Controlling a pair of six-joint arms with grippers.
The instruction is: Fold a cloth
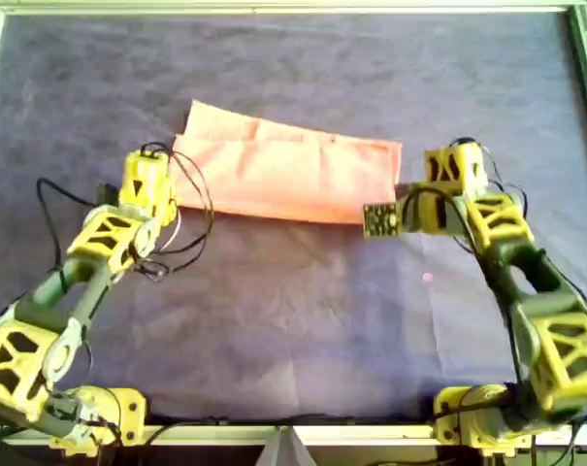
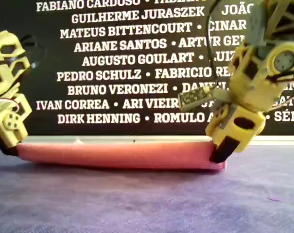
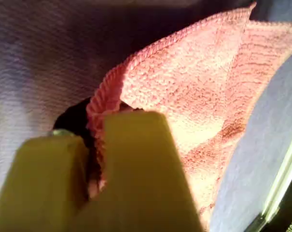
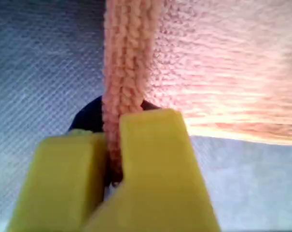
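Salmon-pink cloth (image 1: pixel 288 170) lies folded in a long band across the purple-grey table covering (image 1: pixel 293 320), w/ a yellow arm at each end in the overhead view. My first gripper (image 3: pixel 95 159) is clamped on a hemmed corner. My second gripper (image 4: pixel 112 159) pinches a doubled edge.

A purple-grey table covering (image 1: pixel 303 311) is spread across nearly the whole overhead view, and faint wrinkles are seen in it. It is bounded by a pale frame (image 1: pixel 293 8) along the top edge and down the right side of that view. A small pink speck (image 1: pixel 427 278) is seen on the covering in the right half. In the exterior view, the upper part is filled by a black banner (image 2: pixel 112 68) on which names are printed in white capitals.
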